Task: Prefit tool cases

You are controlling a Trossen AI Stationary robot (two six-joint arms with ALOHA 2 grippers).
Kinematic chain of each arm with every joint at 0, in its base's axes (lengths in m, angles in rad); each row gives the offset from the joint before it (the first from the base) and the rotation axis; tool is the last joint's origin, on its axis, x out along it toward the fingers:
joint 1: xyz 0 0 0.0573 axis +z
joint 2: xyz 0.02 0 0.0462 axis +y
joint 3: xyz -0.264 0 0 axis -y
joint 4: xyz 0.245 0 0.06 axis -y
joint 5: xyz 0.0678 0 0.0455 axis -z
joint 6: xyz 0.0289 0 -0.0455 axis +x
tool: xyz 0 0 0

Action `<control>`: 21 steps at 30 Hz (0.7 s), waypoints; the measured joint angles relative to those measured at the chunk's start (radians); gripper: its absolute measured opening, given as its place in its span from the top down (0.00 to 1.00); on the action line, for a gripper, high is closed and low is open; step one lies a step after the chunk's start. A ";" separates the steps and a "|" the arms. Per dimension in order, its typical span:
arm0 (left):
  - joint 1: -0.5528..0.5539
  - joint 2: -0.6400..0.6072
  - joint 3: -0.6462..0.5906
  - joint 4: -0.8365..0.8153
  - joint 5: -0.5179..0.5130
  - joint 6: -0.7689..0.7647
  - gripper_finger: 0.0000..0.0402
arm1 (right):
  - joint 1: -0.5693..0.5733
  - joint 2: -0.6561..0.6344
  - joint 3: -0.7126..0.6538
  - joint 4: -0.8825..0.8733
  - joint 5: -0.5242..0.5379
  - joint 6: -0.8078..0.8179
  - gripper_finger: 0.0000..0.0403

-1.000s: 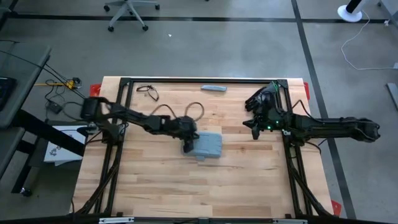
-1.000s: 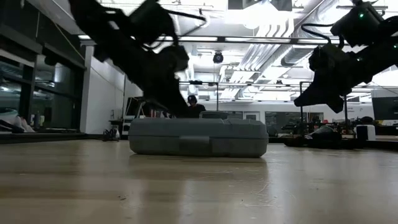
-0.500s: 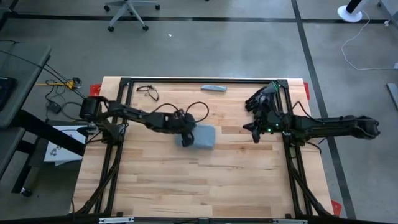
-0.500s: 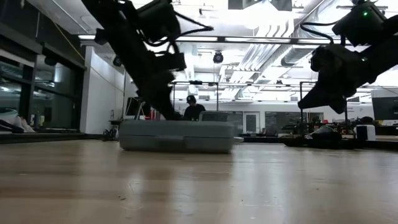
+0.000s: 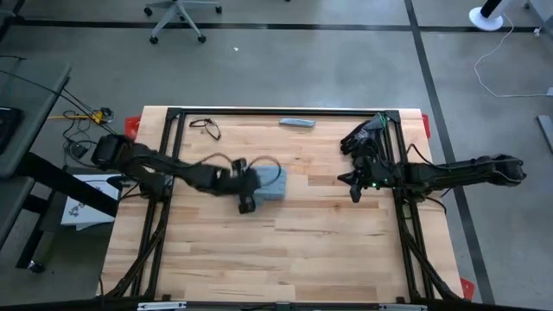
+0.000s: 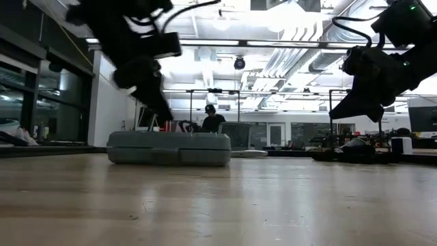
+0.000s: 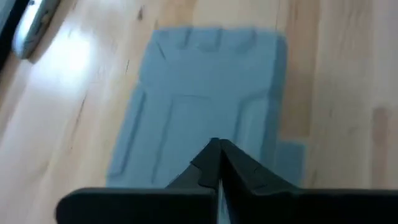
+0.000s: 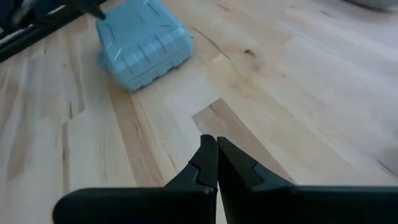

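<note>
The tool case (image 5: 270,182) is a blue-grey rectangular plastic box, shut, lying flat on the wooden table with its lid up. It sits left of the table's centre and somewhat toward the far edge. Its lid carries raised ribs and a moulded panel outline (image 7: 205,106), and short ribs run along one end (image 8: 144,45). Seen level from the table top, it is a low, wide slab with rounded corners (image 6: 168,148).
</note>
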 joint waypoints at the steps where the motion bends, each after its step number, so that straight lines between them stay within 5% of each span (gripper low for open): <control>1: -0.033 0.000 -0.018 0.020 -0.038 -0.017 1.00 | 0.010 0.000 0.000 0.000 0.019 0.000 1.00; 8: -0.210 0.021 -0.126 0.084 -0.207 -0.098 0.96 | 0.054 0.000 0.000 0.000 0.104 -0.003 1.00; 14: -0.260 0.024 -0.129 0.133 -0.206 -0.099 0.79 | 0.056 0.000 0.000 0.000 0.136 0.000 1.00; 21: -0.303 0.116 -0.128 0.171 -0.326 -0.051 0.58 | 0.056 0.000 0.000 -0.003 0.139 -0.001 1.00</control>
